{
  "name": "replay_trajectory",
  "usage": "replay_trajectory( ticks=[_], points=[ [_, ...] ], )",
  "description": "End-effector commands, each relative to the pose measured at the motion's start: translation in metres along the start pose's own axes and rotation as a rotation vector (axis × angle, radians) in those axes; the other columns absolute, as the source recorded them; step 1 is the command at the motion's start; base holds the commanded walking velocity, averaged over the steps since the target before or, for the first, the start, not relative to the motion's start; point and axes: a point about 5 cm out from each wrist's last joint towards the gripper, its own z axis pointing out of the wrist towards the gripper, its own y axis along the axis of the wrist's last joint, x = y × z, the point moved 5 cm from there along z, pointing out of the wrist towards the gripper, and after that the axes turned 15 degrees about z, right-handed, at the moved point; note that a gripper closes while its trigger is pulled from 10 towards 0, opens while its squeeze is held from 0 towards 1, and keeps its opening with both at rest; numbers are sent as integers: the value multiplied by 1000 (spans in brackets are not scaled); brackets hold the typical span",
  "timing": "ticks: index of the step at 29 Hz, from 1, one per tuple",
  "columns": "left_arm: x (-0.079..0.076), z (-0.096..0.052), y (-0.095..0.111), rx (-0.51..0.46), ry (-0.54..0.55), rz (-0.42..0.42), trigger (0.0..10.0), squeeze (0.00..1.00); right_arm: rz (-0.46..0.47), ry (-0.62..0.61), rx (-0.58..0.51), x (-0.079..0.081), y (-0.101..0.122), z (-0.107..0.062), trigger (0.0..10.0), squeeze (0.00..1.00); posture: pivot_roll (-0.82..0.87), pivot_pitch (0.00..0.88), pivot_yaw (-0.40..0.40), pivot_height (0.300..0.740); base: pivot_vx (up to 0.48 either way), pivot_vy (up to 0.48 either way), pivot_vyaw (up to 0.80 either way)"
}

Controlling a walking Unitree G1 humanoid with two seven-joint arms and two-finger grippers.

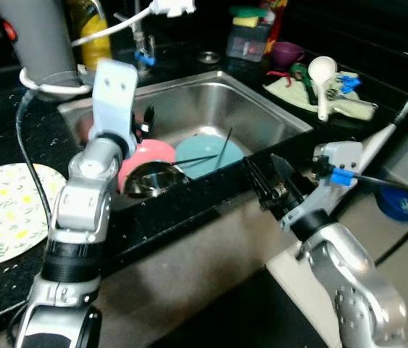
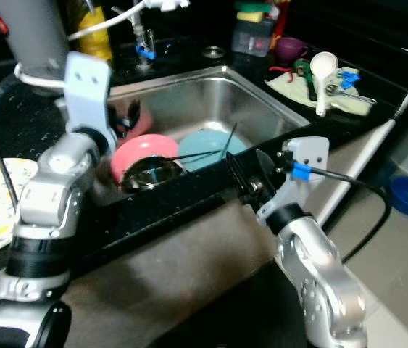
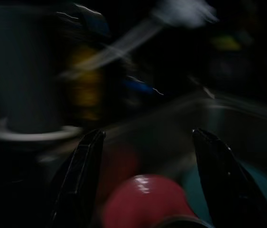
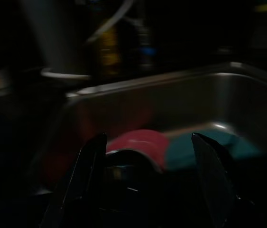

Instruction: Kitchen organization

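The steel sink (image 1: 261,109) holds a pink bowl (image 1: 153,154), a teal plate (image 1: 205,151) and a shiny metal bowl (image 1: 151,181). Two thin dark sticks (image 1: 218,151) lie across the teal plate. My left gripper (image 1: 144,122) is held level above the sink's left side, well higher than the pink bowl (image 3: 145,199), open, with nothing between its fingers (image 3: 83,175). My right gripper (image 1: 267,181) is at the sink's front rim on the black counter edge, open and pointing in at the bowls. In its wrist view the fingers (image 4: 209,175) frame the pink bowl (image 4: 138,142) and teal plate (image 4: 204,147).
A yellow-patterned plate (image 1: 1,210) lies on the black counter at left. A grey appliance (image 1: 37,40), a yellow bottle (image 1: 91,32) and the tap (image 1: 142,47) stand behind the sink. At right are a purple cup (image 1: 288,54), a white ladle (image 1: 322,72) and utensils on a cloth (image 1: 290,90). A blue bowl (image 1: 401,203) sits lower right.
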Motion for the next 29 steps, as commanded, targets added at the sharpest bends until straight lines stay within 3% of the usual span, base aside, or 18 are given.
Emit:
replay_trajectory(
  ticks=[1, 3, 6, 10, 11, 13, 20, 24, 26, 29],
  points=[
    [18, -11, -12, 44, 71, -143, 10000, 0, 3, 38, -15, 8, 4, 0, 10000, 0, 50, 38, -97, 740, 0, 0, 781],
    [32, -20, -28, 109, 134, -268, 10000, 0, 7, 43, -12, 8, 3, 1, 10000, 0, 56, 47, -98, 740, 0, 0, 781],
    [46, -33, -39, 160, 186, -269, 10000, 0, 18, 48, -8, 8, 2, 1, 10000, 0, 69, 45, -98, 740, 0, 0, 781],
    [51, -41, -43, 185, 206, -271, 10000, 0, 23, 57, -2, 9, 0, 1, 10000, 0, 81, 41, -94, 740, 0, 0, 781],
    [51, -46, -46, 206, 217, -310, 10000, 0, 27, 70, 4, 11, -2, 1, 10000, 0, 88, 34, -93, 740, 0, 0, 781],
    [44, -57, -52, 252, 215, -393, 10000, 0, 37, 97, 12, 16, -5, 2, 10000, 0, 93, 28, -93, 740, 0, 0, 781],
    [33, -75, -57, 330, 199, -451, 10000, 0, 43, 141, 32, 23, -8, 2, 10000, 0, 103, 18, -97, 740, 0, 0, 781],
    [28, -87, -73, 424, 215, -525, 10000, 0, 45, 166, 42, 26, -9, 2, 10000, 0, 104, 25, -99, 740, 0, 0, 781],
    [18, -97, -84, 496, 220, -607, 10000, 0, 54, 184, 47, 30, -10, 2, 10000, 0, 106, 27, -102, 740, 0, 0, 778],
    [14, -99, -85, 513, 215, -626, 10000, 0, 56, 188, 48, 31, -10, 2, 10000, 0, 106, 27, -102, 740, 0, 0, 775]
  ],
)
